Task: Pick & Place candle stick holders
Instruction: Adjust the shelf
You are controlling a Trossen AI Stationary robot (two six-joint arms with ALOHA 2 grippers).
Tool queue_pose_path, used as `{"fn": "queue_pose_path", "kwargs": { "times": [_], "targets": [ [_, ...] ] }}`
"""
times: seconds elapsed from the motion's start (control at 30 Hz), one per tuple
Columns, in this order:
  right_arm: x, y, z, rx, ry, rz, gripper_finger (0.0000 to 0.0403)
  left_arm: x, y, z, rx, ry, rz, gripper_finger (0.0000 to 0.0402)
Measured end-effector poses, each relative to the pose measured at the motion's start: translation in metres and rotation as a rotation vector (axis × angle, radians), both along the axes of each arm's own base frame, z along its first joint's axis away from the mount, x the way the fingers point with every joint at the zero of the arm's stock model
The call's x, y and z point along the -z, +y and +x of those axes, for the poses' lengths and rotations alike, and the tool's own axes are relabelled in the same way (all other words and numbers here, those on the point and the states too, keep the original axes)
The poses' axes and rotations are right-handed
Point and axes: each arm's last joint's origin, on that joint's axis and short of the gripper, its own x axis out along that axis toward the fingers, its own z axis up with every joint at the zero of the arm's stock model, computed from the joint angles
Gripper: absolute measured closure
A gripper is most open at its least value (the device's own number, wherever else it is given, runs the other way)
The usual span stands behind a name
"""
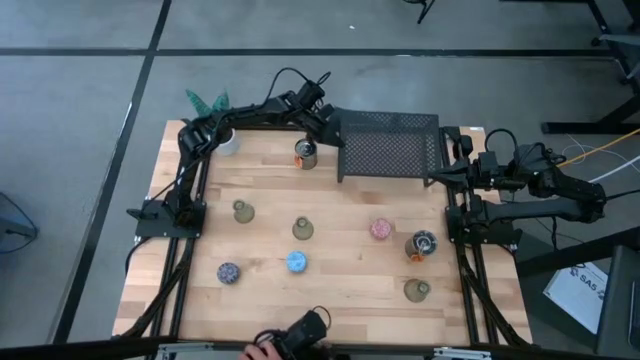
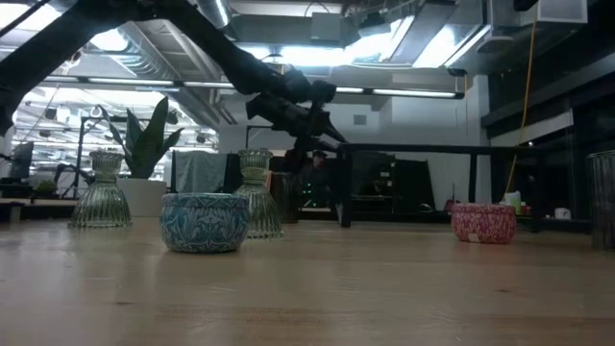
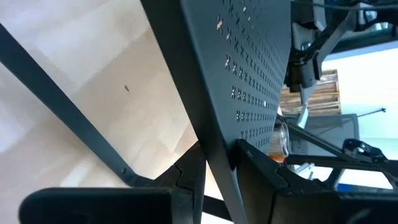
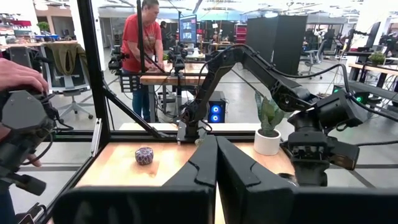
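Observation:
Several candle stick holders stand apart on the wooden table: a silvery one with orange point(image 1: 305, 153) beside the black mesh rack point(image 1: 388, 148), olive glass ones point(image 1: 241, 211) point(image 1: 302, 229) point(image 1: 416, 290), a pink point(image 1: 380, 229), a blue point(image 1: 296, 262), a purple-speckled point(image 1: 228, 272) and a second silvery one point(image 1: 423, 244). My left gripper point(image 1: 328, 120) is at the rack's far left corner, shut on its edge, above the silvery holder. My right gripper point(image 4: 216, 163) is shut with nothing in it and waits, folded back at the table's right edge. My left gripper has the mesh rack's left edge point(image 3: 217, 155) running in between its two dark fingers, near the rack's far left corner point(image 2: 338, 146). The fingers come slanting down from the table's left. Dark on dark hides the exact place of contact. The rack's legs stand on the table.
A white potted plant point(image 1: 222, 140) stands at the far left corner behind my left arm. At the near edge a person's hand point(image 1: 262, 350) holds a dark device point(image 1: 305, 330). Bare wood lies between the scattered holders.

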Motion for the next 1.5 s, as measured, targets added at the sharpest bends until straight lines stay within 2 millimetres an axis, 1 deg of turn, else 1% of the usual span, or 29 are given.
{"fn": "queue_pose_path", "kwargs": {
  "times": [0.17,0.43,0.57,0.83,1.3,1.5],
  "targets": [
    [0.000,0.000,0.000,0.000,0.000,0.000,0.0395,0.000,-0.007,0.004,0.024,0.001,-0.013,0.0332],
    [0.000,0.000,0.000,0.000,0.000,0.000,0.0396,0.001,-0.010,0.004,0.036,0.011,-0.014,0.0332],
    [0.000,0.000,0.000,0.000,0.000,0.000,0.0395,-0.002,-0.016,0.002,0.040,0.050,-0.038,0.0332],
    [0.000,0.000,0.000,0.000,0.000,0.000,0.0396,-0.013,-0.021,-0.004,0.032,0.074,-0.041,0.0332],
    [0.000,0.000,0.000,0.000,0.000,0.000,0.0396,-0.012,-0.024,-0.005,0.044,0.089,-0.055,0.0332],
    [0.000,0.000,0.000,0.000,0.000,0.000,0.0396,-0.011,-0.030,-0.006,0.049,0.129,-0.100,0.0332]
  ]
}}
